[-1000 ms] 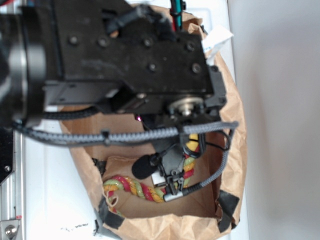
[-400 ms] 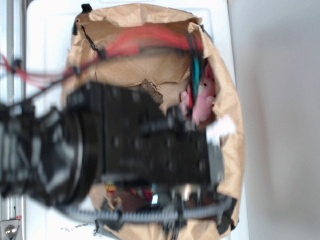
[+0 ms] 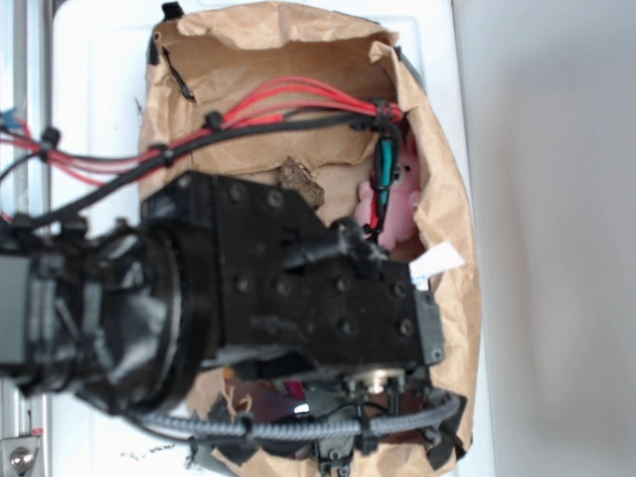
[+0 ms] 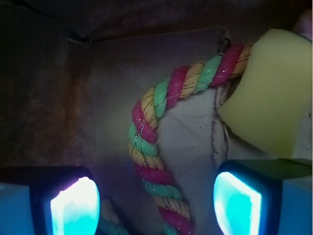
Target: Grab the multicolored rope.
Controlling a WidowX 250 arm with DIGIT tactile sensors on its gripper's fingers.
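A black robot arm (image 3: pixel 298 298) reaches down into a crumpled brown paper bag (image 3: pixel 452 248) on a white surface; in the exterior view its body hides most of the bag's floor, and a pink plush toy (image 3: pixel 397 204) shows near the bag's right wall.

The wrist view looks down between the two fingers of the gripper (image 4: pixel 156 205), which are spread wide apart with nothing between the pads; the left fingertip (image 4: pixel 73 205) and the right one glow pale blue at the bottom corners.

The multicolored rope (image 4: pixel 156 152), twisted from red, yellow and green strands, lies on the bag's floor; it curves from the upper right, where it meets a yellow sponge (image 4: pixel 269 93), down through the gap between the fingers, nearer the middle than either pad.

The step in hand looks like the final approach, the open jaws hanging over the rope; how far above it they are is hard to judge in the dim light.

The next move probably calls for lowering until the pads straddle the strand, then closing on it, keeping clear of the sponge.
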